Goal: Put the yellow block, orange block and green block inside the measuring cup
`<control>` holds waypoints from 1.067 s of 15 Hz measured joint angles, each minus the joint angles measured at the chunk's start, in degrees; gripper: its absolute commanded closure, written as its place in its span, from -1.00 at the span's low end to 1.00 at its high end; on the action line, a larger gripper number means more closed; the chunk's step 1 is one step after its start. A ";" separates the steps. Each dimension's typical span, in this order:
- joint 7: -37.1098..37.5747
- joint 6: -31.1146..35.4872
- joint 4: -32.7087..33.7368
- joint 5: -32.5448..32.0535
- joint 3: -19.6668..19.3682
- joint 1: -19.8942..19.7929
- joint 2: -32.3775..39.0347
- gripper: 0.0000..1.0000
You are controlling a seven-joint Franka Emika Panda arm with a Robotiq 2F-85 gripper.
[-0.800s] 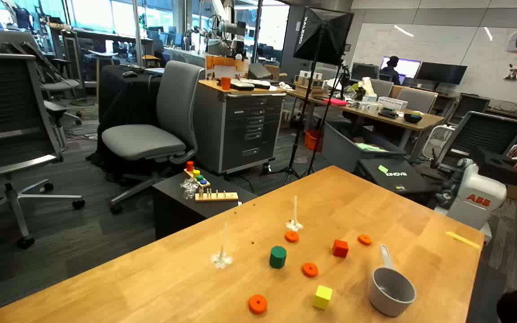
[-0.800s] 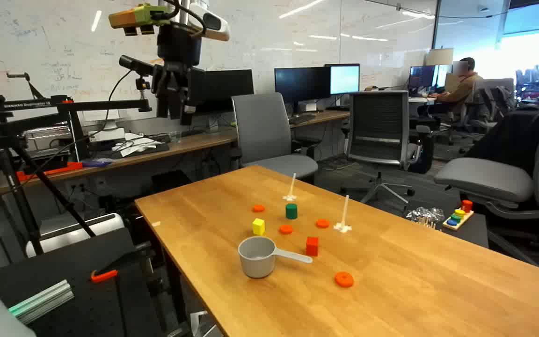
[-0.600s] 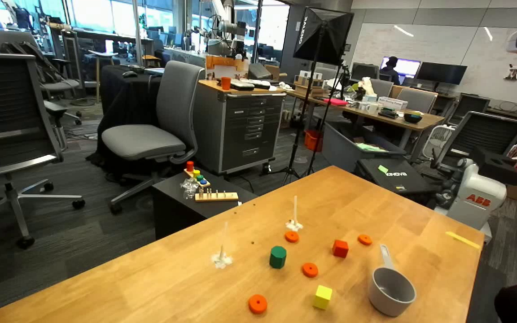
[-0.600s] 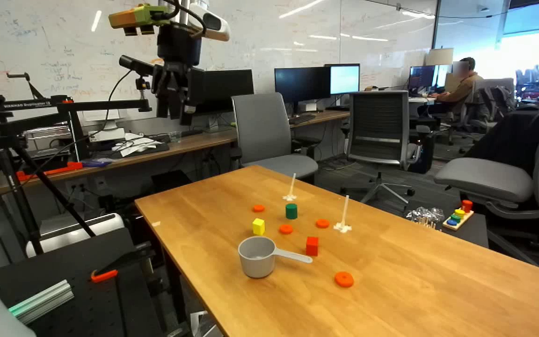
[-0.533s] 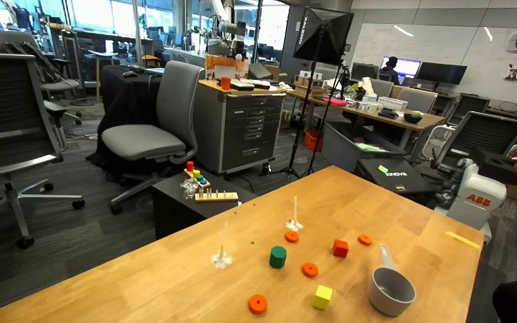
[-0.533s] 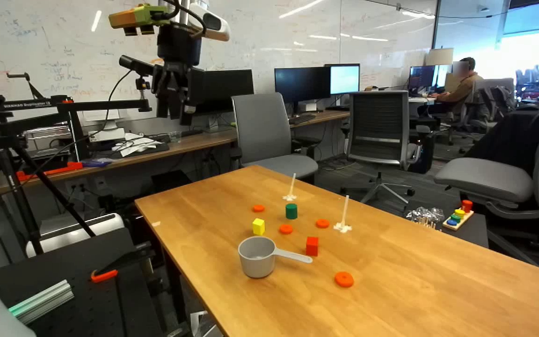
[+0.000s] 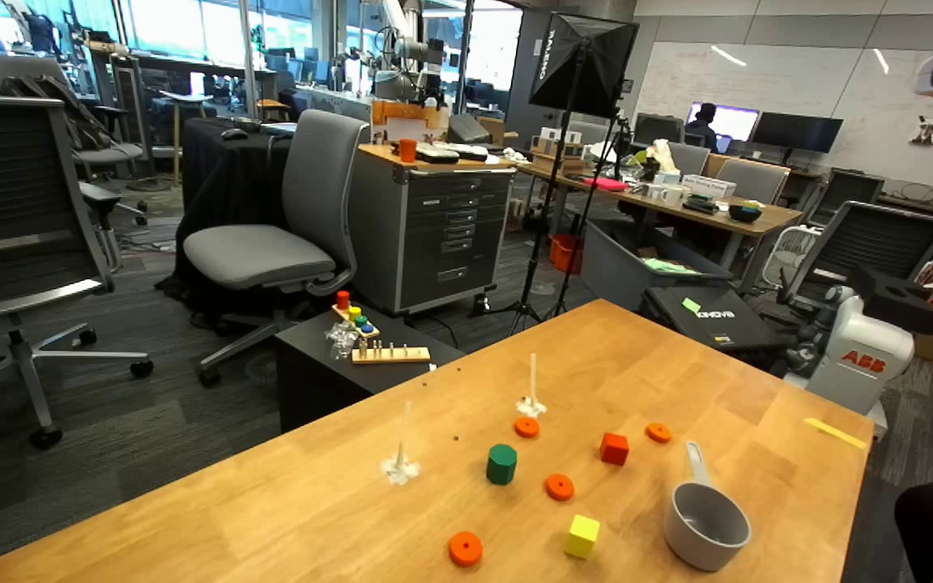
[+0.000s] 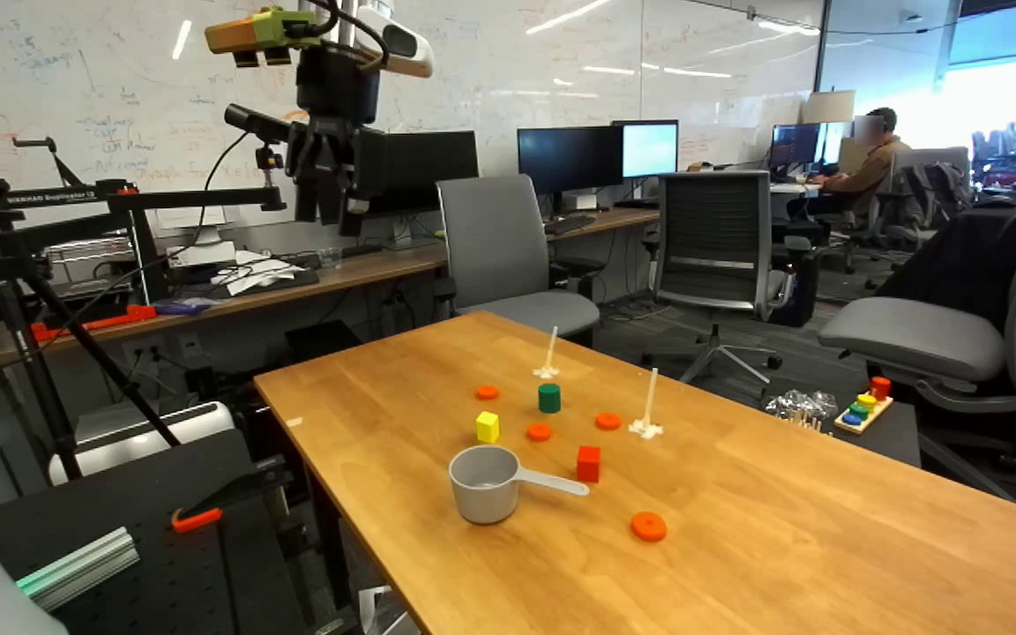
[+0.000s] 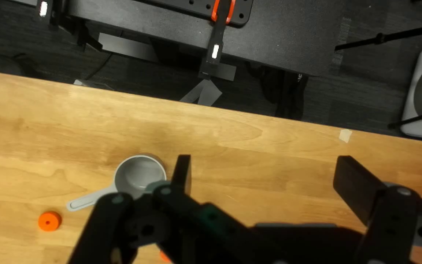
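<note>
Yellow is what I would go for soonest: the yellow block (image 8: 488, 428) looks the nearest of the three to my claw (image 9: 264, 172). In an exterior view it sits on the desk (image 8: 790, 529), well below me and off to the side where the cup (image 8: 483, 504) stands, near that cup but not touching it. So the coming move, I judge, calls for a sideways shift toward the cup's side and then a long descent. My claw hangs high, spread wide and holding nothing. In the wrist view the cup lies out past one finger (image 9: 182, 172), partly covered by the claw itself, with its handle (image 9: 92, 199) pointing away from me; none of the three blocks can be made out there, probably because I am blocking them. The yellow block is a bright, flat-sided little cube with no long axis that I can see, so I should only need to line up with two opposite faces. Farther off, the green block (image 8: 549, 398) stands upright, dark, many-sided, slightly taller than wide. The orange block (image 8: 588, 464), deep red-orange and cube-like, sits near the tip of the cup's handle and also looks farther from me. No block is in the cup yet. A flat orange disc (image 7: 560, 487) rests near the yellow block and might catch a finger.
</note>
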 measured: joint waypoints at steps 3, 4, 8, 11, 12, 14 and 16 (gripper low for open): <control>0.00 0.00 0.00 0.00 0.00 0.00 0.00 -1.00; 0.00 0.00 0.00 0.00 0.00 0.00 0.00 -1.00; 0.00 0.00 0.00 0.00 0.00 0.00 0.00 -1.00; 0.12 0.24 0.00 0.00 0.00 -0.02 0.05 -1.00; 0.15 1.11 0.05 0.00 0.01 -0.12 0.08 -1.00; 0.41 3.52 0.69 -0.45 -0.01 -0.77 0.58 -1.00; 1.01 6.16 2.58 -2.50 -0.04 -2.27 2.73 -1.00</control>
